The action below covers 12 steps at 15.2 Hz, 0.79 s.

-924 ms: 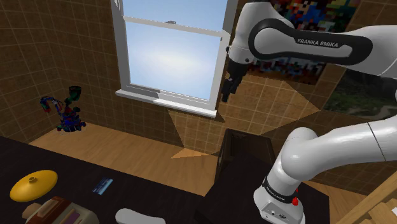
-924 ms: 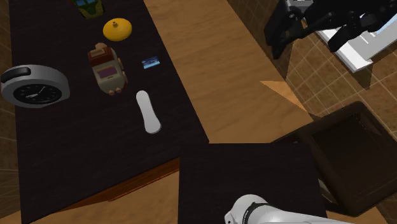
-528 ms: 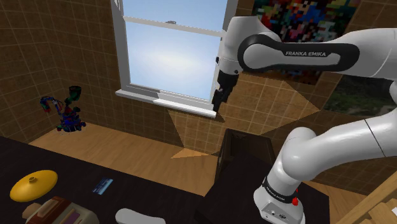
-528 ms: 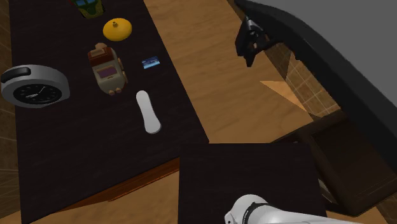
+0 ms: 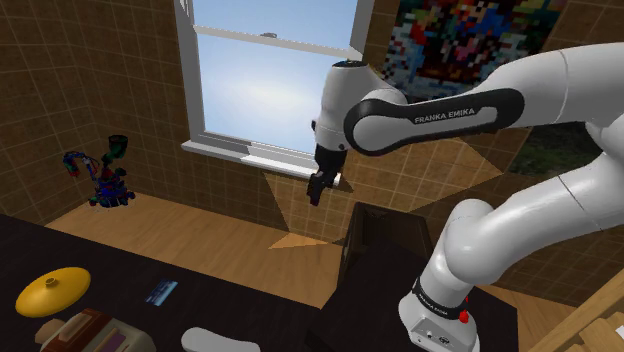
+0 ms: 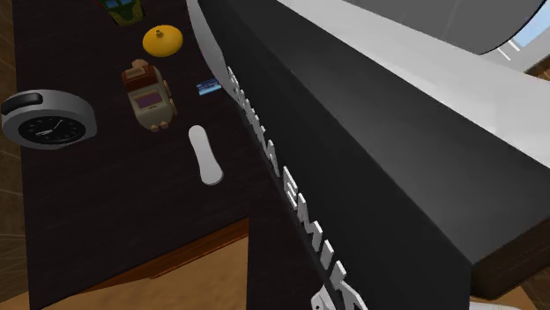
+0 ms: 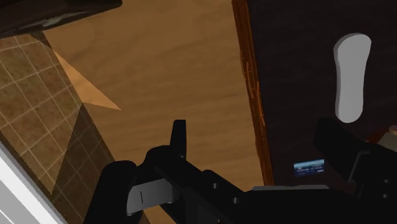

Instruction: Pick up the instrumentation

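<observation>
A round black dial in a grey housing [image 6: 48, 123], which looks like the instrument, lies at the left of the dark table [image 6: 106, 220] in the second exterior view. My gripper [image 5: 316, 190] hangs high in the air below the window sill, over the wooden floor and well away from the table. In the wrist view the gripper [image 7: 257, 146] is open, its fingers [image 7: 179, 137] apart with nothing between them. Beyond it lie the table's edge, a white oblong remote [image 7: 352, 76] and a small blue card [image 7: 309, 167].
On the table lie a yellow dome [image 5: 50, 290], a tan boxy toy [image 6: 150, 99], the white remote [image 6: 204, 154] and the blue card [image 5: 160, 292]. A dark open box [image 5: 385, 240] stands on the floor by the stand. My forearm [image 6: 370, 150] blocks the second exterior view's right.
The arm has swung toward the shoulder view's left and dropped, carrying the gripper from beside the window frame to below the sill. The forearm now covers much of the second exterior view.
</observation>
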Tool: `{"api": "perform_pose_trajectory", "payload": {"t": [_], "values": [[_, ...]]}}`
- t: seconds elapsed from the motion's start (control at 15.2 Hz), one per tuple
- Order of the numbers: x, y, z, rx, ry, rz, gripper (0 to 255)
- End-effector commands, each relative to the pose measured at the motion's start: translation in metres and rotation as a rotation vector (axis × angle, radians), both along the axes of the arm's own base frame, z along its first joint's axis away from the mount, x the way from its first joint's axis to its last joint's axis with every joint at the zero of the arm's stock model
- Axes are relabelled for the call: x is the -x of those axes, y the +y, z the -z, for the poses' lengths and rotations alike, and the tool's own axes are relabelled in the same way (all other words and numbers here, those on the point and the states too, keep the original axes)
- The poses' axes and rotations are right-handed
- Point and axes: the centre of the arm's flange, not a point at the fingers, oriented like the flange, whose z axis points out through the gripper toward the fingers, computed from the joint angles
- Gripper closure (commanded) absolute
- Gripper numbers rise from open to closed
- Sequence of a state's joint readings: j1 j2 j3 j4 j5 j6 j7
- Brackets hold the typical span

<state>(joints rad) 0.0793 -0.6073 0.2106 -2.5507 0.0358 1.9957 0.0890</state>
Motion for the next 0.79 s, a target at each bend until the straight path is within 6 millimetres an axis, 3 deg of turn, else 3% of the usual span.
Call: {"api": "perform_pose_trajectory", "payload": {"t": [0.0,0.73], "values": [[-0.006,0.017,0.021,-0.004,0.003,-0.013,0],[-0.032,0.11,0.128,-0.017,0.027,-0.082,0]]}}
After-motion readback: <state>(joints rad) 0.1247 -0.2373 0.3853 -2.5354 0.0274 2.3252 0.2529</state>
